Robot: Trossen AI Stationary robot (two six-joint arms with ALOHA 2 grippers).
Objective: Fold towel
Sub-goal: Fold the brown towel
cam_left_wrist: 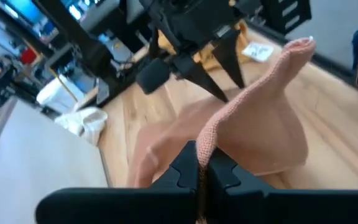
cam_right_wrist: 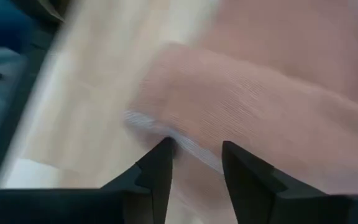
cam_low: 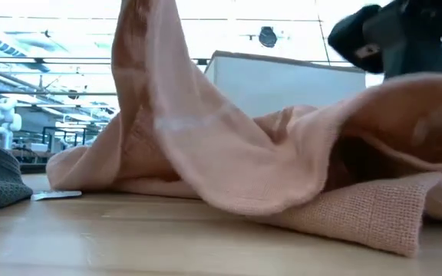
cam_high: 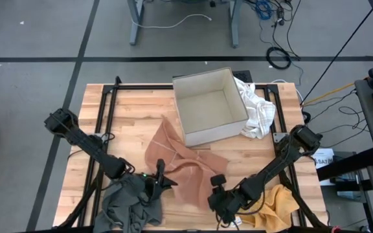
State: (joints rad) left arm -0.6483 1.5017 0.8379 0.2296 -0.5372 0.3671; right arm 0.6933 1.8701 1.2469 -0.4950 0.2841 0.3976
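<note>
High view: an open white box (cam_high: pixel 209 107) stands at the middle of the desk's (cam_high: pixel 128 110) far edge, and its inside shows only bare walls and floor. A crumpled white cloth (cam_high: pixel 258 111) lies against its right side, outside it. The pink towel (cam_high: pixel 183 162) spreads from the box's near left corner toward the near edge. A grey cloth (cam_high: pixel 128 204) is bunched at the near left, and a yellow cloth (cam_high: pixel 278 206) at the near right corner. The left arm reaches in from the left edge, its left end effector (cam_high: pixel 158 175) at the towel's left border. The right arm slants down from the right edge, with the right end effector (cam_high: pixel 217 194) at the towel's near right border.

Low view: the towel rises in a tall peak on one side and lies in folds on the wood, with the box behind it and the grey cloth at the picture's edge.

Left wrist view: the left end effector (cam_left_wrist: pixel 202 171) is pinched closed on a raised ridge of the towel; the other arm hangs beyond it.

Right wrist view: the right end effector (cam_right_wrist: pixel 194 163) is spread apart, its fingers (cam_right_wrist: pixel 159 168) on either side of the towel's hem, just above the desk.
</note>
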